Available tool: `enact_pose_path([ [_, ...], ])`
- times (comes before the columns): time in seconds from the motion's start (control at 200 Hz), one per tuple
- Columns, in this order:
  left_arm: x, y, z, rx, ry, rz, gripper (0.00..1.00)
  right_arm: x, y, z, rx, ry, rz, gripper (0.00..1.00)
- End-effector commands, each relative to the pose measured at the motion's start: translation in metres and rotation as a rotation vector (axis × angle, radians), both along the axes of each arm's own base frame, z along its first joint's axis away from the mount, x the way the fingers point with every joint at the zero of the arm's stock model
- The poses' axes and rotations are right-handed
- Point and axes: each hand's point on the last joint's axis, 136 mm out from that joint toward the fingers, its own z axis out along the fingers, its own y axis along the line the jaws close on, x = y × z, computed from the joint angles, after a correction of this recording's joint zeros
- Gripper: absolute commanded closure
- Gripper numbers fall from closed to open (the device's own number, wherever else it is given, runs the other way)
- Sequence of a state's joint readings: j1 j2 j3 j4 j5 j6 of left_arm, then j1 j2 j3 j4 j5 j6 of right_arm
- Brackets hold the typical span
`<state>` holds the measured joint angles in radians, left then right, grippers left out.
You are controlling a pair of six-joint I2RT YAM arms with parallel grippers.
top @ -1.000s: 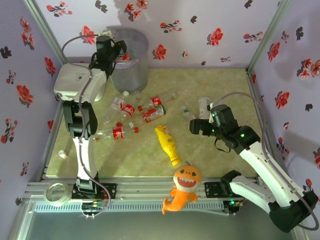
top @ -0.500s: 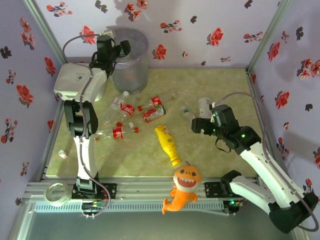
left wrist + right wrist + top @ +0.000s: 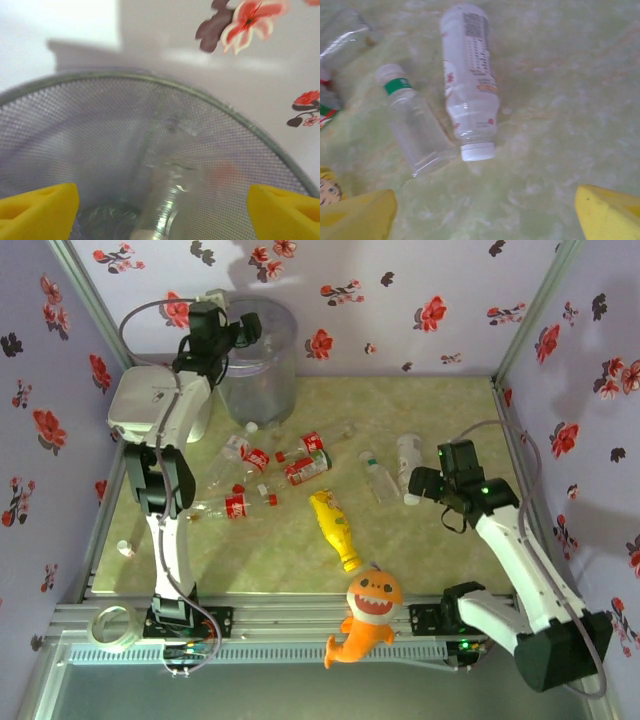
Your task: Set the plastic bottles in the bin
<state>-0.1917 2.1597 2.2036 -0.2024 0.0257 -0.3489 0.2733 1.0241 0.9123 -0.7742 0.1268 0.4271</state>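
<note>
My left gripper (image 3: 238, 332) hangs open over the mouth of the grey bin (image 3: 262, 370). In the left wrist view a blurred clear bottle (image 3: 172, 197) lies inside the mesh-walled bin (image 3: 75, 125), below my spread yellow fingertips (image 3: 42, 210). On the table lie red-labelled bottles (image 3: 306, 466), a yellow squeeze bottle (image 3: 335, 530), a clear bottle (image 3: 378, 478) and a white bottle (image 3: 408, 455). My right gripper (image 3: 420, 485) stands open just near the white bottle's (image 3: 470, 85) cap, with nothing between its fingers. Beside that bottle lies the clear one with a green band (image 3: 415, 132).
An orange plush shark (image 3: 368, 615) sits at the front edge. A white box (image 3: 150, 405) stands left of the bin, under the left arm. A tape roll (image 3: 115, 625) and a small cap (image 3: 123, 548) lie front left. Floral walls close in three sides.
My left gripper has opened above the bin and the bottle it held has dropped in. The right gripper has shifted rightward past the clear bottle, its jaws slightly narrower.
</note>
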Motion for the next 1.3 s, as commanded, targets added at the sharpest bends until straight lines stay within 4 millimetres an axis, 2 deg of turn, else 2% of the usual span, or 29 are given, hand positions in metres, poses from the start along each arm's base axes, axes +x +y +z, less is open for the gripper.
enact_pose_path([
  [0.0, -0.051, 0.014, 0.107, 0.026, -0.137, 0.024, 0.11, 0.015, 0.008, -0.015, 0.023, 0.032, 0.023, 0.16],
  [0.06, -0.07, 0.02, 0.115, 0.037, -0.115, 0.036, 0.11, 0.026, 0.009, -0.02, 0.024, 0.042, 0.021, 0.19],
  [0.13, -0.094, 0.026, 0.114, 0.034, -0.089, 0.043, 0.11, 0.037, 0.01, -0.025, 0.025, 0.048, 0.017, 0.21],
  [0.235, -0.137, 0.034, 0.091, 0.01, -0.051, 0.045, 0.1, 0.054, 0.011, -0.039, 0.036, 0.089, 0.004, 0.26],
  [0.24, -0.14, 0.035, 0.097, 0.005, -0.065, 0.046, 0.1, 0.055, 0.011, -0.039, 0.035, 0.091, 0.004, 0.26],
  [0.395, -0.202, 0.043, 0.042, -0.074, 0.026, 0.05, 0.11, 0.073, 0.009, -0.06, 0.011, 0.14, 0.005, 0.28],
  [0.55, -0.257, 0.034, -0.017, -0.125, 0.144, 0.02, 0.11, 0.086, 0.011, -0.078, 0.01, 0.178, 0.008, 0.29],
  [0.69, -0.297, 0.019, -0.06, -0.17, 0.23, -0.019, 0.12, 0.092, 0.01, -0.093, -0.01, 0.208, -0.001, 0.31],
  [0.805, -0.321, 0.008, -0.088, -0.206, 0.287, -0.046, 0.12, 0.095, 0.011, -0.108, -0.01, 0.24, -0.004, 0.31],
  [1.01, -0.349, -0.013, -0.128, -0.24, 0.388, -0.094, 0.12, 0.092, 0.01, -0.136, -0.013, 0.311, -0.013, 0.27],
  [1.19, -0.359, -0.016, -0.156, -0.291, 0.425, -0.085, 0.12, 0.091, 0.008, -0.153, -0.013, 0.331, -0.025, 0.26],
  [1.295, -0.361, -0.015, -0.164, -0.29, 0.442, -0.08, 0.12, 0.09, 0.008, -0.158, -0.014, 0.337, -0.024, 0.28],
])
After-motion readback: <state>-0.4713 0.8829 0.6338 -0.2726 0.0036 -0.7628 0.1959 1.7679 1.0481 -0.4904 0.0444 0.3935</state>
